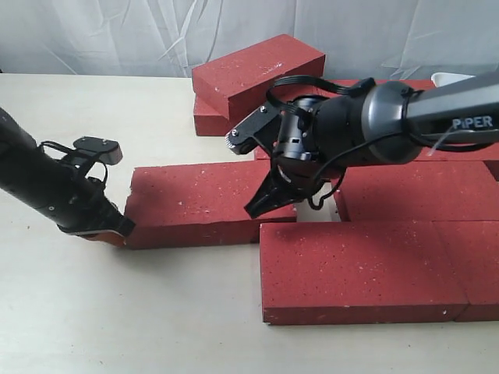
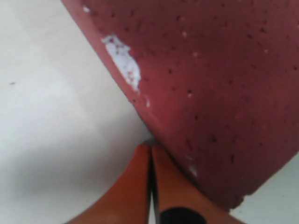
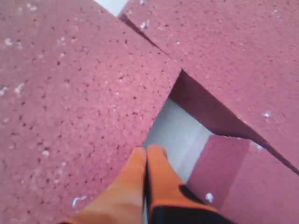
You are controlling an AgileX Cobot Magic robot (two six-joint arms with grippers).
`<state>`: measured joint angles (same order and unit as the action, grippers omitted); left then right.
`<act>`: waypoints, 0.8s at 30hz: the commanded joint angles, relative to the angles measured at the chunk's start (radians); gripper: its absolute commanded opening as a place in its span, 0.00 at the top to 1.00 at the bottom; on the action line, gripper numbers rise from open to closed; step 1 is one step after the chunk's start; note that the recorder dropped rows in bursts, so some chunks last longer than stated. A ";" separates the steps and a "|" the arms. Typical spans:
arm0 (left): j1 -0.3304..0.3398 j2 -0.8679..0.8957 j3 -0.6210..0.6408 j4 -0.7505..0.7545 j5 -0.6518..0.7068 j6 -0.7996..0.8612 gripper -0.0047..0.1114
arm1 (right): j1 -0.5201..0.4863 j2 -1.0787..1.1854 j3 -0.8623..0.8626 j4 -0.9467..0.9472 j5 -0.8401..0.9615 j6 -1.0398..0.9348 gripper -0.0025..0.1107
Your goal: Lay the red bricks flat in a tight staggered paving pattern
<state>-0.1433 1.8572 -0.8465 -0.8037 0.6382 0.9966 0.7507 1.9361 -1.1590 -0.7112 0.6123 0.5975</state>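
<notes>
Now I'm touching the closed left pincer [image 1: 123, 227] to one end of a red brick [image 1: 199, 199], the closed right pincer [image 1: 256, 209] at the other.

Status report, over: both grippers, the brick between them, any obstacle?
Left gripper shut, tip at left end of middle brick. Right gripper shut, tip at its right end. It lies flat, gap to next brick open. No obstacle seen.

Looks matt, grainy and pitted with white chips on the red bricks [image 1: 359, 269], smooth and matt on the pale tabletop [image 1: 117, 312] at seven o'clock, satin black plastic on the right arm [image 1: 390, 117].
</notes>
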 commanded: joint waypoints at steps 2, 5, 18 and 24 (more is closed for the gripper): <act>-0.019 0.003 0.002 -0.161 0.057 0.079 0.96 | 0.005 -0.095 -0.003 -0.004 0.012 0.019 0.99; -0.019 0.003 0.002 -0.194 0.060 0.114 0.96 | 0.005 -0.122 -0.003 0.007 0.026 0.033 0.99; -0.019 0.003 0.002 -0.144 0.025 0.103 0.96 | 0.005 -0.037 -0.001 0.063 -0.111 0.033 0.99; -0.019 0.003 0.002 -0.118 -0.042 0.078 0.96 | 0.005 0.054 -0.001 0.049 -0.096 0.033 0.99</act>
<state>-0.1537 1.8659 -0.8382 -0.9087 0.6177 1.0971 0.7567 1.9582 -1.1633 -0.6610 0.5132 0.6284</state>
